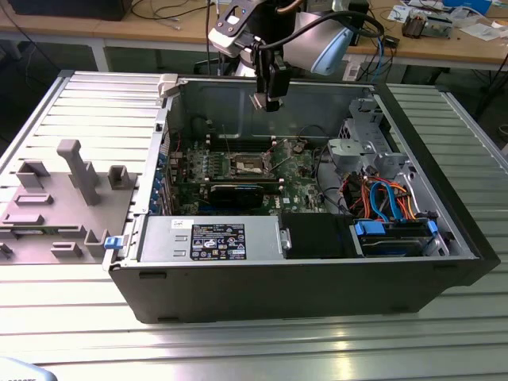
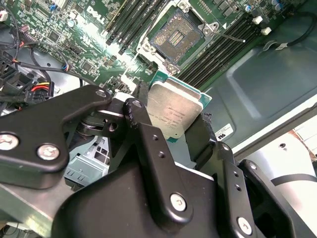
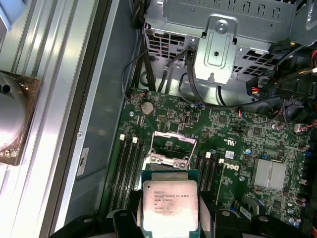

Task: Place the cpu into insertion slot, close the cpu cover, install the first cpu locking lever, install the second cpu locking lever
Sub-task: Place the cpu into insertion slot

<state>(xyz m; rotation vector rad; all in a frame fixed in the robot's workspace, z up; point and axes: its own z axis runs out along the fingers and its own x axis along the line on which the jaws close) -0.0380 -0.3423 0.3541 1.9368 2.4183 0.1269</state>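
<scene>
My gripper point(image 1: 268, 101) hangs high over the open computer case, above the motherboard point(image 1: 298, 184). It is shut on the cpu point(image 2: 176, 111), a flat square chip with a pale metal top and a green edge, held by two opposite sides between the black fingers point(image 2: 143, 124). In the first wrist view the cpu point(image 3: 170, 206) sits just short of the raised silvery cpu cover point(image 3: 171, 147). The insertion slot point(image 2: 177, 35) lies open on the green board, its dark centre bare, well below the chip; it is also seen from outside as the insertion slot point(image 1: 250, 165). A thin locking lever point(image 2: 230, 37) sticks out beside it.
Black memory slots point(image 3: 128, 171) flank the socket on both sides. A grey drive cage point(image 1: 361, 139) and bundled cables point(image 1: 381, 198) fill the case on the exterior view's right. The power supply point(image 1: 214, 238) lies along the front wall. Grey fixtures point(image 1: 75, 171) stand outside the case.
</scene>
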